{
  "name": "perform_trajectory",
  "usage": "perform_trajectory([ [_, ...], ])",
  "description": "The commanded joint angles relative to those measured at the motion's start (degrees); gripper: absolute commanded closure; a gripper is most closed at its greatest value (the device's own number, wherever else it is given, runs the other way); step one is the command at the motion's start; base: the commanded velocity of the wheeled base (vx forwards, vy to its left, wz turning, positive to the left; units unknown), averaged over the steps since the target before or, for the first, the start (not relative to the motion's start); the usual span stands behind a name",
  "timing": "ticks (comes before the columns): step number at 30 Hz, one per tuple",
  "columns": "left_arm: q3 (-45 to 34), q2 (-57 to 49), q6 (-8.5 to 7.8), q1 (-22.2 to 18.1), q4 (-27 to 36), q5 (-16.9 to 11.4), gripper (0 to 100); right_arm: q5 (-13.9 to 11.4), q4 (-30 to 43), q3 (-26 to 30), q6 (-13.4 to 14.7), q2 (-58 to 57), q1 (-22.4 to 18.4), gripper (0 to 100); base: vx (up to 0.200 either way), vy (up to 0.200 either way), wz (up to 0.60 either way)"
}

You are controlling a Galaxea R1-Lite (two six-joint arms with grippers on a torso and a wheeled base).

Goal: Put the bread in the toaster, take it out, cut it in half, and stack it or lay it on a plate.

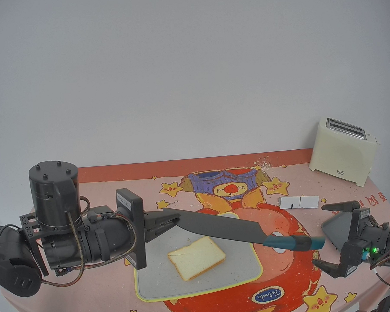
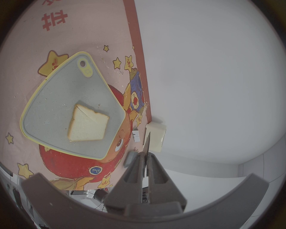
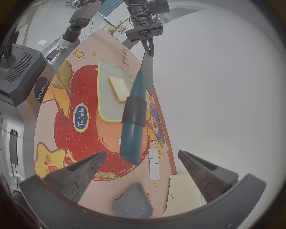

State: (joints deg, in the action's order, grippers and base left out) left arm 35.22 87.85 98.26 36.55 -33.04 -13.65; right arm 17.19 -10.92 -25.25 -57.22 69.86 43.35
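Nearest, at 6 o'clock, one blue oval label [image 1: 268, 295] with lettering sits on the printed tablecloth [image 1: 118, 188]. Just beyond, one slice of bread [image 1: 197, 258] lies flat on the one grey cutting board [image 1: 235, 269]. Above the board hangs one knife [image 1: 225, 228]. The left gripper [image 1: 174, 218], in from 9 o'clock, is clamped narrow on the blade tip. The handle points to 4 o'clock, where the right gripper [image 1: 319, 235] gapes wide around its end, clear of it. One dark plate [image 1: 337, 229] lies at 3 o'clock. Farther out are one white card [image 1: 299, 202] and some red characters [image 1: 375, 199]. At 2 o'clock stands one toaster [image 1: 344, 150], small mark on its side.
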Motion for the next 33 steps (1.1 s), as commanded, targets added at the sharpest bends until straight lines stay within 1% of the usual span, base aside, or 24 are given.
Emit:
perform_trajectory([
  [1, 0.2, 1.1, 0.09, 0.0, 0.0, 0.0, 100, 2.4, -0.2, -0.4, 0.3, 2.2, 2.4, 0, 0.000, 0.000, 0.00],
  [3, 0.2, 1.1, 0.09, 0.0, 0.0, 0.0, 100, 3.5, -1.0, -0.4, 0.4, 3.3, 3.3, 0, 0.000, 0.000, 0.00],
  [4, 0.2, 1.1, 0.09, 0.0, 0.0, 0.0, 100, 4.8, -3.6, -0.4, 0.9, 5.1, 4.4, 0, 0.000, 0.000, 0.00],
  [6, 0.2, 1.1, 0.09, 0.0, 0.0, -0.1, 100, 5.9, -8.1, -0.4, 2.1, 8.3, 6.5, 0, 0.000, 0.000, 0.00],
  [7, 0.3, 1.0, 0.09, 0.0, 0.0, -0.1, 100, 6.4, -11.2, -0.4, 3.2, 10.3, 7.7, 0, 0.000, 0.000, 0.00],
  [8, 0.3, 1.0, 0.09, 0.0, 0.0, -0.1, 100, 6.4, -11.6, -0.4, 3.3, 10.6, 7.9, 0, 0.000, 0.000, 0.00],
  [9, 0.2, 1.0, 0.09, 0.1, 0.0, -0.1, 100, 7.2, -14.4, -0.4, 4.9, 13.1, 9.6, 0, 0.000, 0.000, 0.00],
  [10, 0.2, 0.9, 0.09, 0.1, 0.0, -0.1, 100, 7.9, -14.9, -0.3, 5.4, 13.8, 10.3, 0, 0.000, 0.000, 0.00],
  [13, 0.0, 0.9, 0.09, 0.1, 0.0, -0.1, 100, 12.8, -15.1, -0.5, 6.0, 14.5, 12.2, 0, 0.000, 0.000, 0.00],
  [14, -0.1, 0.8, 0.09, 0.1, 0.0, -0.1, 100, 13.2, -15.1, -0.6, 6.0, 14.6, 12.3, 0, 0.000, 0.000, 0.00],
  [15, 0.0, 0.8, 0.09, 0.0, 0.0, -0.1, 100, 14.2, -15.2, -0.7, 6.1, 14.7, 12.8, 0, 0.000, 0.000, 0.00],
  [19, 0.0, 0.7, 0.09, 0.0, 0.0, -0.1, 100, 14.5, -14.9, -0.8, 6.0, 15.0, 13.6, 0, 0.000, 0.000, 0.00],
  [28, 0.1, 0.7, 0.09, 0.0, 0.0, -0.1, 100, 15.7, -15.0, -0.8, 5.8, 14.7, 13.6, 0, 0.000, 0.000, 0.00],
  [33, 0.0, 0.7, 0.09, 0.0, 0.0, -0.1, 100, 15.7, -15.0, -0.9, 5.7, 14.9, 13.5, 0, 0.000, 0.000, 0.00],
])
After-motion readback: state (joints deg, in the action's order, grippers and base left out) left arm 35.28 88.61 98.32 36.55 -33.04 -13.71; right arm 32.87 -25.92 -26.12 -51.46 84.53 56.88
